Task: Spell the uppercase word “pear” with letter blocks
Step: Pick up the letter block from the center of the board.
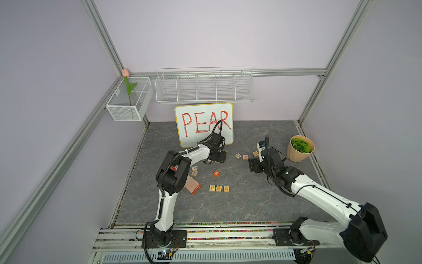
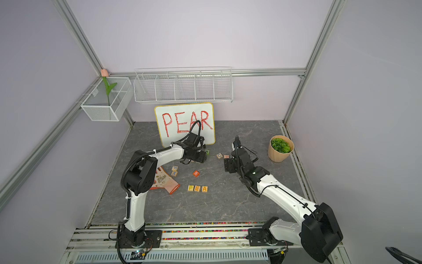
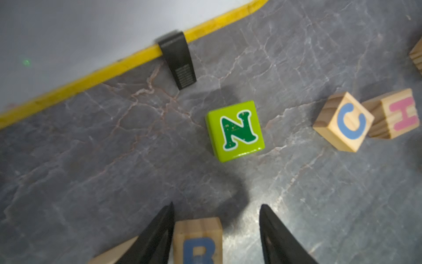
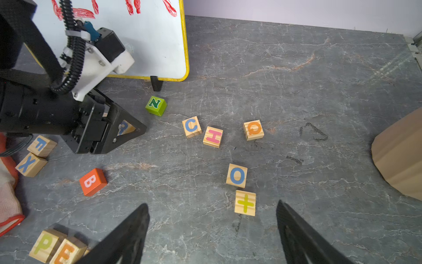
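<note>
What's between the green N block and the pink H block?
The wooden blue-C block, close beside the H block; the right wrist view shows it.

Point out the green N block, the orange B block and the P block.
green N block [image 3: 235,130]: left wrist view, lettered top face.
orange B block [image 4: 91,181]: right wrist view, lettered top face.
P block [image 1: 212,188]: a top view, lettered top face.

Whiteboard: PEAR, red; side by side: P block, E block, A block; green block: N; orange block: B; others: C block, H block, Q block, O block, X block, F block, plus-sign block
</note>
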Tool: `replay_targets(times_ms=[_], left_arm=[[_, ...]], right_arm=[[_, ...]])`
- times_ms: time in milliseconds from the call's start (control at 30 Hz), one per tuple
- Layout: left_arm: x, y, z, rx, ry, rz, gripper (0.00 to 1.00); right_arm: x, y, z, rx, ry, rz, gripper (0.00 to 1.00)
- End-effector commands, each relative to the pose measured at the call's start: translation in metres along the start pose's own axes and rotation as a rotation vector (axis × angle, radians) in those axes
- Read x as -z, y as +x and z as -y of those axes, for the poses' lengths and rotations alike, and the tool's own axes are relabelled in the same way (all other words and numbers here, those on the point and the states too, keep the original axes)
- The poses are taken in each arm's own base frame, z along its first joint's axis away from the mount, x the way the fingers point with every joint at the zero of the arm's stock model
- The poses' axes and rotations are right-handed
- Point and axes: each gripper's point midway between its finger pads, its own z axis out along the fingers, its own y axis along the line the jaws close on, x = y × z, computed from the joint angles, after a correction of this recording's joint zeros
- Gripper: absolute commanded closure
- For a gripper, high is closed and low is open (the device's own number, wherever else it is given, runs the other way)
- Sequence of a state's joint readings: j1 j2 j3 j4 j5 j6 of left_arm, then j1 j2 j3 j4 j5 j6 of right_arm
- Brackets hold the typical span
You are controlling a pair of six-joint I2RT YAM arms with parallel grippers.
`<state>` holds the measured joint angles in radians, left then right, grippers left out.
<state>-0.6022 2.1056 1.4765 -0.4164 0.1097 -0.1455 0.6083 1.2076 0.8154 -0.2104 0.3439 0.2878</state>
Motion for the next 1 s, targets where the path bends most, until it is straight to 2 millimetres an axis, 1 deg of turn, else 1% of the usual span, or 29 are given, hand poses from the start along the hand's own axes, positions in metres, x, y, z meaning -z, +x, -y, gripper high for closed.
replay_targets(times_ms=[0, 133, 300, 500, 633, 733, 833, 967], left_arm=[[0.013, 0.002, 0.013, 0.017, 0.05, 0.014, 0.4], [0.018, 0.008, 0.016, 0.031, 0.052, 0.007, 0.41], [0.011, 0.016, 0.01, 0.056, 0.004, -0.024, 0.44], [0.005, 0.022, 0.001, 0.035, -0.156, -0.074, 0.55], [0.001, 0.027, 0.004, 0.006, -0.213, -0.095, 0.56], [0.002, 0.028, 0.005, 0.0, -0.238, -0.096, 0.59], [0.003, 0.027, 0.002, 0.01, -0.259, -0.093, 0.64], [0.01, 0.024, -0.001, 0.026, -0.283, -0.075, 0.7]], right_arm=[[0.008, -0.011, 0.004, -0.022, 0.009, 0.032, 0.11], [0.01, -0.011, 0.005, -0.024, 0.01, 0.035, 0.11], [0.009, -0.01, 0.004, -0.024, 0.006, 0.033, 0.11], [0.009, -0.009, 0.004, -0.027, 0.005, 0.034, 0.11], [0.01, -0.007, 0.005, -0.027, 0.005, 0.033, 0.11], [0.01, -0.006, 0.006, -0.029, 0.007, 0.034, 0.11], [0.011, -0.005, 0.007, -0.031, 0.009, 0.035, 0.11], [0.012, -0.005, 0.007, -0.033, 0.007, 0.04, 0.11]])
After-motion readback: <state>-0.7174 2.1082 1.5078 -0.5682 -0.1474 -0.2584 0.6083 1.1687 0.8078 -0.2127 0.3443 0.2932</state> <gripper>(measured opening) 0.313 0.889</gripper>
